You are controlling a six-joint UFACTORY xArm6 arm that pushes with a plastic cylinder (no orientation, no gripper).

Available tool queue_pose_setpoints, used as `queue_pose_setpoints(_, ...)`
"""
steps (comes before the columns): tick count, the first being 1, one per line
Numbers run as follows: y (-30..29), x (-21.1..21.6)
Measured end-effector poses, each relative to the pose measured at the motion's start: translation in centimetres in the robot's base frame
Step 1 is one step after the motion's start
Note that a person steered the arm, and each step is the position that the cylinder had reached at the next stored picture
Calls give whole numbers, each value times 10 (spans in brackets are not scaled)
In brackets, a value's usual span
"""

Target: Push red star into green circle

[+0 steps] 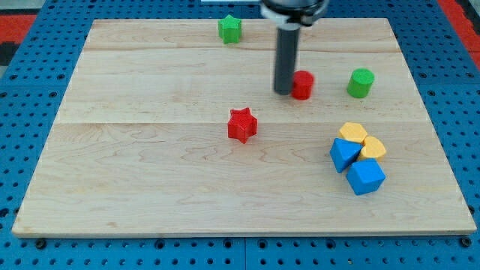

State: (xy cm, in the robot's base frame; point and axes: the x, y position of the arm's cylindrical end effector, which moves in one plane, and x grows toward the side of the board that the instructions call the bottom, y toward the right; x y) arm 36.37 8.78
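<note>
My tip [283, 92] stands on the wooden board [150, 187] in the upper middle of the frame, right of centre. It is a plain dark rod with nothing to spread or press together, and it holds nothing. Its lower end sits just at the left side of a red cylinder [303, 85]; whether the two touch I cannot tell.

The red star [242, 124] lies near the centre of the board, below and to the left of my tip and clearly apart from it. The green circle [361, 82] stands on the right side of the board, beyond the red cylinder, level with my tip and well apart from the red star.

A green star [230, 29] sits near the top edge, left of the rod. At the lower right, two yellow blocks [352, 133] [373, 148] and two blue blocks [344, 154] [366, 177] are packed together in a cluster.
</note>
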Motion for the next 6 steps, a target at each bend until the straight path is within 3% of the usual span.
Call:
queue_pose_setpoints(1, 22, -18)
queue_pose_setpoints(2, -108, 1)
queue_pose_setpoints(3, -169, 80)
queue_pose_setpoints(4, -147, 99)
queue_pose_setpoints(6, -14, 87)
